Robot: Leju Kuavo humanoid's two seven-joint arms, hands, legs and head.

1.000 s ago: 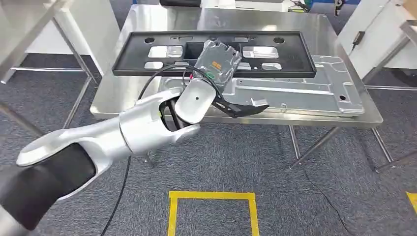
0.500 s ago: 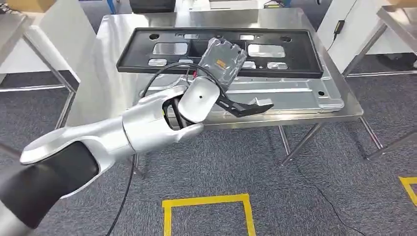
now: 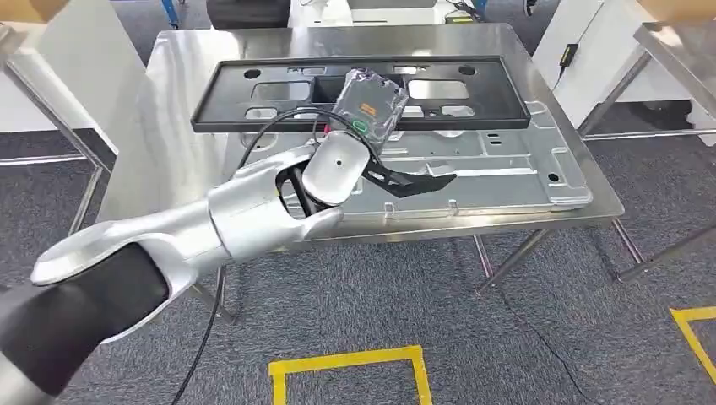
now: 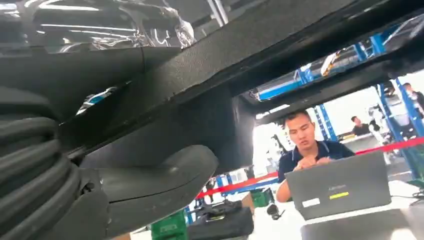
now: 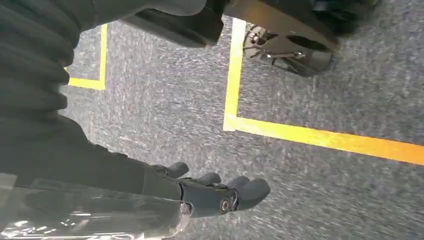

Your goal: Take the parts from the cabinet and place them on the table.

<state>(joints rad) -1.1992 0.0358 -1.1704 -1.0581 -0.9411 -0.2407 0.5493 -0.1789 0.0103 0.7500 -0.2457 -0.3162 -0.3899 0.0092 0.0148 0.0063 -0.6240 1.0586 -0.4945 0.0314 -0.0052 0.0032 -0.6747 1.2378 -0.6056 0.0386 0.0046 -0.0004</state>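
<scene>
Nearest, the right hand (image 5: 215,192) hangs over grey carpet marked with yellow tape lines (image 5: 320,137), its dark fingers loosely spread and apart, holding nothing. The left hand (image 3: 397,179) reaches over the front edge of the stainless steel desk (image 3: 169,143), gripping a long black plastic frame (tilted upward above the desk). Under it lies a silver sheet-metal panel (image 3: 515,169).
</scene>
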